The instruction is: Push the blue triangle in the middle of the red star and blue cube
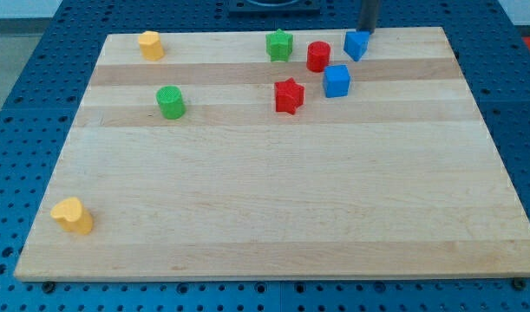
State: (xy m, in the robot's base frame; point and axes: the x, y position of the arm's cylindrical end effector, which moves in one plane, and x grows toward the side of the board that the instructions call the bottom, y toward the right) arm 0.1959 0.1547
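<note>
The blue triangle (356, 44) sits near the board's top edge, right of centre. My tip (367, 30) is just above and right of it, touching or nearly touching its top right side. The blue cube (336, 81) lies below and slightly left of the triangle. The red star (288, 95) lies left of the cube and a little lower. A gap shows between the star and the cube.
A red cylinder (318, 56) stands between the triangle and the star, above the gap. A green star (280, 45) is left of it. A green cylinder (171, 102), a yellow block (150, 44) at top left, a yellow heart (72, 216) at bottom left. The wooden board (273, 208).
</note>
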